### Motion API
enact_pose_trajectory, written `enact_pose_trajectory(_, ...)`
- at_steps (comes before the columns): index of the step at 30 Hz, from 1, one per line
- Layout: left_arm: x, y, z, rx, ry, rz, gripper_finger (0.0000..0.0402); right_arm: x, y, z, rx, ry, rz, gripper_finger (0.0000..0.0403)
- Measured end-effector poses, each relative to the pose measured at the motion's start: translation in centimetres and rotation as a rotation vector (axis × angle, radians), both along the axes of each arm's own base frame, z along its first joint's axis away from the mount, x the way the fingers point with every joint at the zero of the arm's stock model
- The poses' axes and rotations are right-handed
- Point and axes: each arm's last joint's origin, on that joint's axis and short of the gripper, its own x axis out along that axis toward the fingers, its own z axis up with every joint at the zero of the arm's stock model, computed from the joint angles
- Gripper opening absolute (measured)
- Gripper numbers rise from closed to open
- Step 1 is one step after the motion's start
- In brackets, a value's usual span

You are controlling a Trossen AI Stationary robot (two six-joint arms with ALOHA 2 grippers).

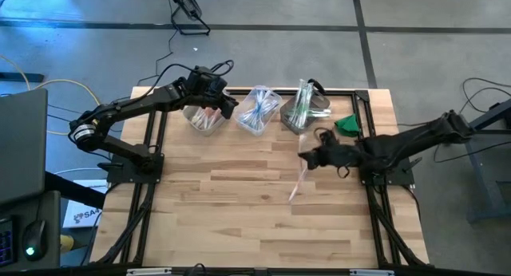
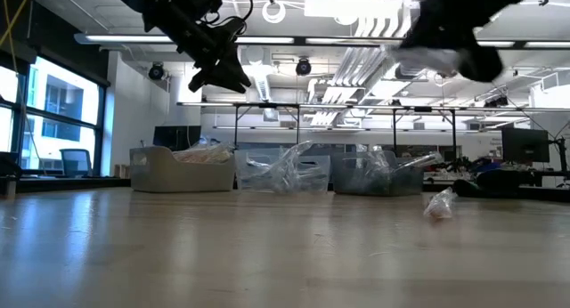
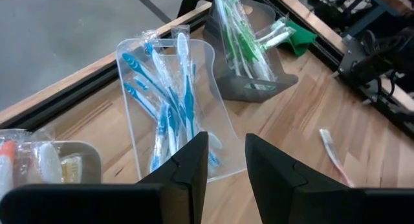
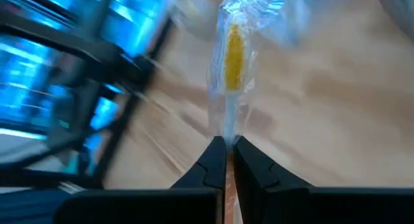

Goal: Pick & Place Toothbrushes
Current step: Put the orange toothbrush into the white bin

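Three bins stand along the far edge. The left one (image 1: 204, 117) holds orange toothbrushes, the clear middle one (image 3: 173, 101) blue ones, and the dark right one (image 3: 249, 52) green ones. My left gripper (image 3: 226, 164) hovers open above the left and middle bins, with nothing between its fingers. Right of the table's middle, my right gripper (image 1: 306, 159) is shut on a wrapped orange-handled toothbrush (image 4: 233, 52). That toothbrush (image 1: 297, 183) reaches from the fingers toward the far edge. My right gripper pinches the wrapped toothbrush by its handle, below the head, between its two fingertips. The fingers come from the table's right side, slanting down, crosswise to the toothbrush. The toothbrush is held up in the air across the fingertips.
A small green object (image 1: 347, 124) lies beside the right bin near the table's right edge. A dark frame rail (image 1: 359, 108) runs along the far and side edges. Bare wood (image 1: 239, 220) fills the near half of the table.
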Motion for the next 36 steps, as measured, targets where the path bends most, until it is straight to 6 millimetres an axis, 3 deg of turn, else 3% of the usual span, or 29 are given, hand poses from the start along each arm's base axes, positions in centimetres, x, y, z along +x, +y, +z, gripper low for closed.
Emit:
enact_pose_trajectory(5, 0.1, 0.1, 0.1, -0.007, -0.019, 0.013, 0.0099, 0.7, -1.7, 2.1, -0.185, -0.143, 0.011, 0.0005)
enact_pose_trajectory(10, 0.2, 0.0, 0.2, -0.090, -0.065, 0.006, 0.0099, 1.5, -3.9, 2.8, -0.288, -0.182, 0.049, 0.0004)
enact_pose_trajectory(15, 1.1, -0.1, 1.6, -0.002, -0.230, -0.210, 0.0099, 1.7, -6.2, 3.0, -0.342, -0.194, 0.115, 0.0004)
enact_pose_trajectory(20, 2.6, -1.6, 3.7, 0.143, -0.432, -0.393, 0.0099, 1.8, -7.9, 3.3, -0.392, -0.232, 0.166, 0.0004)
enact_pose_trajectory(25, 4.3, -3.7, 4.7, 0.264, -0.544, -0.495, 0.0099, 1.9, -8.8, 3.7, -0.450, -0.274, 0.180, 0.0004)
enact_pose_trajectory(36, 7.4, -6.1, 3.1, 0.236, -0.558, -0.410, 0.0099, 2.5, -8.9, 4.0, -0.562, -0.298, 0.215, 0.0004)
